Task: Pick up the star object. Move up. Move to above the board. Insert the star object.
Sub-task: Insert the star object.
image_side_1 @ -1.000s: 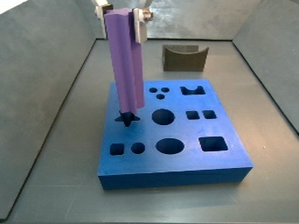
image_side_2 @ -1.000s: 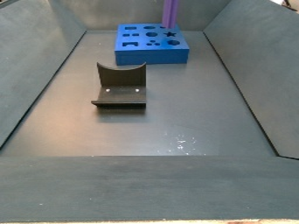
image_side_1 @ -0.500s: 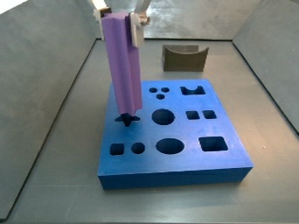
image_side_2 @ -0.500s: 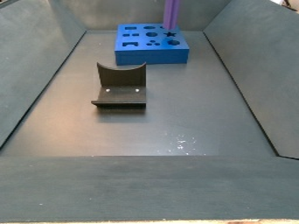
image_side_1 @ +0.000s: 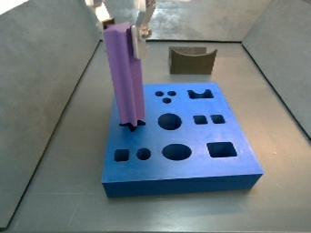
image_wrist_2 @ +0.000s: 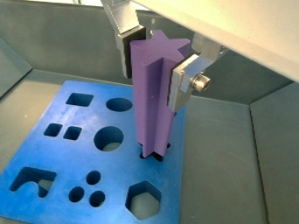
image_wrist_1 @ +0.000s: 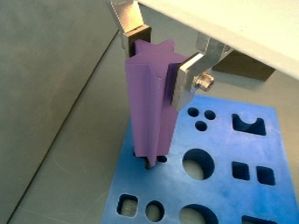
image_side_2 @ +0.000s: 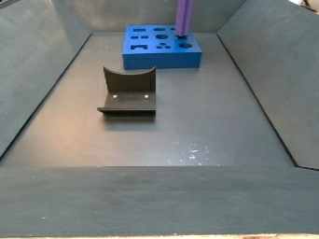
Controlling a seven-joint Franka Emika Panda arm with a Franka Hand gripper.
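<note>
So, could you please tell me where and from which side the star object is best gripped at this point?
Probably at its upper end, from above, as the end effector grips it now: the star object stands upright with its lower tip just above the board hole, so the lower end must stay free, and its long ridged sides suit flat fingers.

The gripper (image_wrist_1: 158, 54) hangs vertically, fingers pointing straight down, its silver finger plates (image_wrist_2: 187, 72) pressed flat against something clamped between them (a screw head shows on one plate). In a side view it (image_side_1: 125, 20) sits toward 12 o'clock.
</note>
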